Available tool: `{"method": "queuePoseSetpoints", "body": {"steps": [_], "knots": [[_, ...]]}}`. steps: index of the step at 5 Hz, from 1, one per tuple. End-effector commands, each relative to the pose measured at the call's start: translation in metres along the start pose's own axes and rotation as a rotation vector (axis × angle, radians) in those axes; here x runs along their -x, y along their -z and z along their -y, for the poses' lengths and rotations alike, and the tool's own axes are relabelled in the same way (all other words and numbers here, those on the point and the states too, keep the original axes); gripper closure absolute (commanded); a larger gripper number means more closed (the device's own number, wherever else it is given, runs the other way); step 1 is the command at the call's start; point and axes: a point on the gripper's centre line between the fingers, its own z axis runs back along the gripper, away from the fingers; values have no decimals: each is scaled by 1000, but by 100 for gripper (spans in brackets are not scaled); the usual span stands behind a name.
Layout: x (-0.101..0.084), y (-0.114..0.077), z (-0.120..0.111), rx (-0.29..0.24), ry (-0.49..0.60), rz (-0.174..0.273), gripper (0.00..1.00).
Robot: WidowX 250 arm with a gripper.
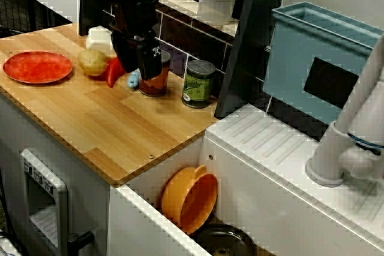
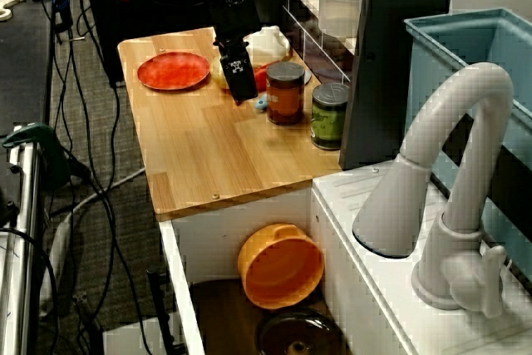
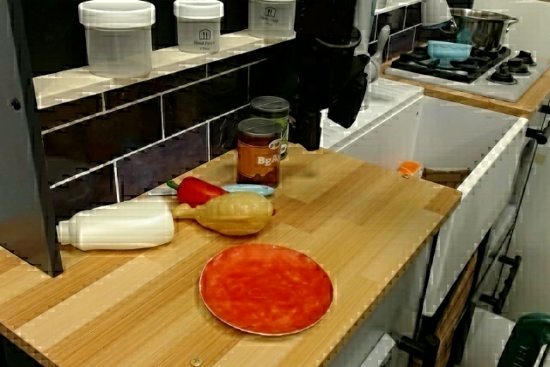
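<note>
My black gripper (image 1: 147,74) hangs above the wooden counter (image 1: 120,124), just in front of a red-brown jar (image 1: 157,82) and partly covering it in the view from above. The gripper (image 2: 243,94) is open, with nothing in it. Seen from the counter's end, the gripper (image 3: 348,111) is well above the board, to the right of the jar (image 3: 259,152). Next to the jar stands a green can (image 1: 198,83). Left of the gripper lie a red pepper (image 1: 114,71), a yellow squash, a small blue item (image 1: 133,80) and a red plate (image 1: 37,67).
A white bottle (image 3: 116,225) lies against the back wall. White tubs (image 3: 117,36) stand on the shelf. A black post (image 1: 246,46) rises at the counter's right end. Beyond are a sink holding an orange bowl (image 1: 189,199) and a dark pan (image 1: 225,241), a white faucet (image 2: 449,205) and a blue bin (image 1: 318,58).
</note>
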Motion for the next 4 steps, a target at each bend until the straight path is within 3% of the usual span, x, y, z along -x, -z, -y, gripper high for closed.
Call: {"method": "queuePoseSetpoints", "body": {"steps": [1,2,4], "knots": [[-2,-28,-21,-3,14,130,0],[4,-30,-32,26,-84,216,0],[6,-35,-35,7,-104,250,0]]}}
